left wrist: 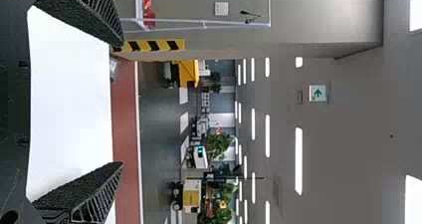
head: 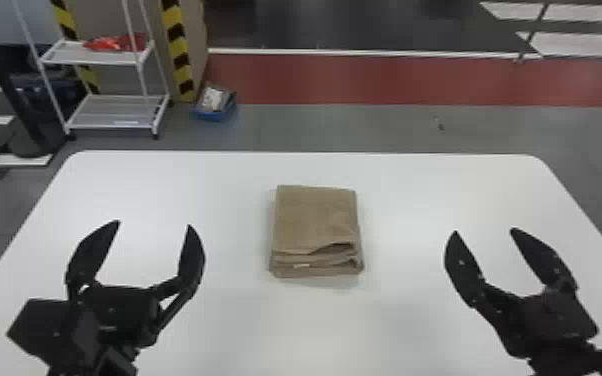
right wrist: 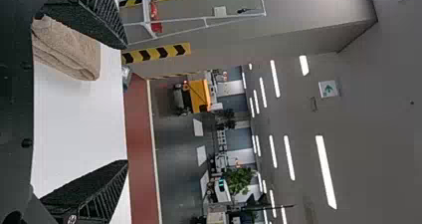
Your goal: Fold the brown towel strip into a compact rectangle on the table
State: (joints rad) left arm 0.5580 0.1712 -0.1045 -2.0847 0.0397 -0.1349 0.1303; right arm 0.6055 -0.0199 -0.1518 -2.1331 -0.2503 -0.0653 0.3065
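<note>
White rack (head: pixel 110 111) stands on the floor past the table (head: pixel 415 190), w/ a red item (head: pixel 115 43) up top. L gripper (head: pixel 154 224) is over the table's L side, fingers spread apart. Blue bin (head: pixel 215 116) sits on the floor nearby. Towel (head: pixel 317 220) lies mid-table btwn the grippers, folded into a near-rectangular stack; layers gape a bit at the near R corner, w/ a pale spot, poss. a tag. R gripper (head: pixel 485 231) is over the R side, fingers also wide apart.

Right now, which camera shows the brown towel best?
The head view: it has the folded towel whole, layered near edge included. In the right wrist view, a finger of the right pincer hides part of it.
</note>
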